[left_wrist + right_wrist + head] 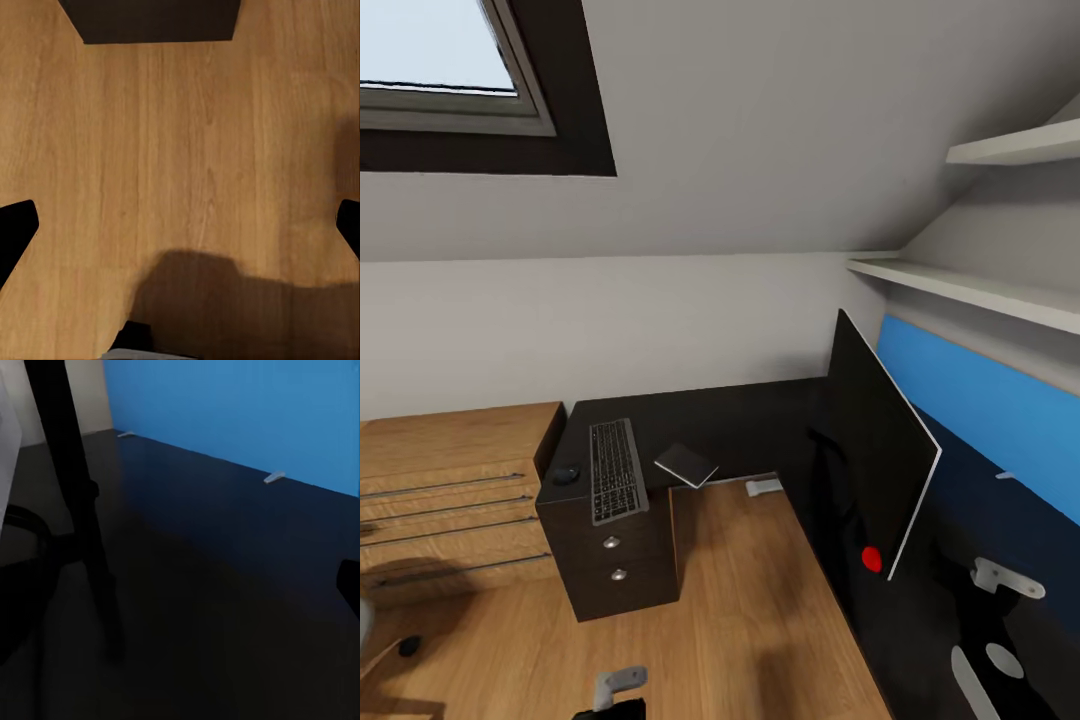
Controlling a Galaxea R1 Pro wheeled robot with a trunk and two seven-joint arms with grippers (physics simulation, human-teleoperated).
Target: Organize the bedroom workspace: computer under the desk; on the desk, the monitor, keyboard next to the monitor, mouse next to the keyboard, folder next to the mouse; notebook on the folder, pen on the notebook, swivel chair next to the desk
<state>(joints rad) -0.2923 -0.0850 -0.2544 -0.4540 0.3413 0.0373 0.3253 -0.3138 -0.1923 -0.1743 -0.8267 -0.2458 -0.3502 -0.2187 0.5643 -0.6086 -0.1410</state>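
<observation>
The head view shows the glossy black L-shaped desk [760, 420] bearing a dark-keyed slim keyboard [616, 470], a small black mouse [566, 475] just beside it, a thin dark grey notebook [686, 464] overhanging the edge, and a large black flat monitor [875, 460].

The left wrist view shows the light wood floor [195, 150] and the left claw [180, 232] with fingers spread wide, holding nothing.

The right wrist view shows the monitor's slim black stand [71, 495] on the desk; whether the right claw is open cannot be told.

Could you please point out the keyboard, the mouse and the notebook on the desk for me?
keyboard [617, 470], head view, on the middle rows of keys.
mouse [566, 475], head view, on its rounded top.
notebook [686, 464], head view, on the centre of its grey cover.
</observation>
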